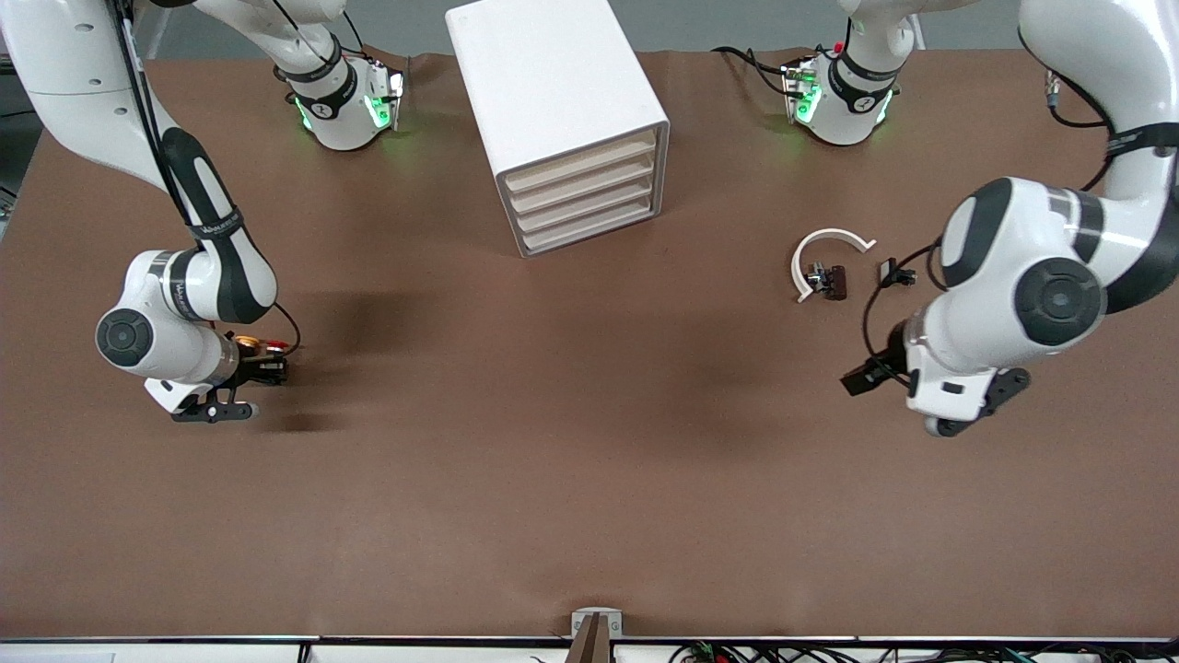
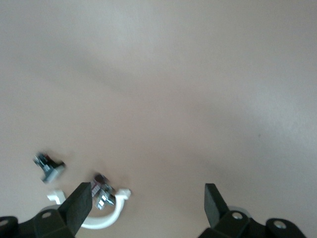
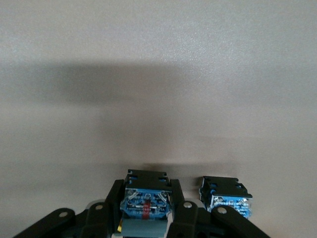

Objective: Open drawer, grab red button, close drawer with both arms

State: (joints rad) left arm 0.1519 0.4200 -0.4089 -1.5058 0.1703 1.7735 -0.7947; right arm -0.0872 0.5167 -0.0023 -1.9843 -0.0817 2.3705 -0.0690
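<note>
The white drawer cabinet [image 1: 562, 120] stood at the table's [image 1: 589, 479] middle, by the robots' bases, with all four drawers shut.

The right gripper [image 3: 147, 215] was low at the right arm's end of the table, nearer the front camera than the cabinet. Its jaws were closed on a small blue-black switch body [image 3: 146, 198]; a second, similar body [image 3: 225, 196] sat just beside it, outside the fingers. In the front view an orange-capped piece [image 1: 247, 344] and a red-capped one [image 1: 276, 347] showed at that gripper — the held one was probably the red button, but the wrist view hid both caps.

The left gripper [image 2: 146, 206] was moving high above the table at the left arm's end, jaws wide and holding nothing. Near it lay a white curved clip [image 1: 822, 259] — a small dark part [image 1: 829, 280] touched it, another dark part [image 1: 893, 273] lay apart.
</note>
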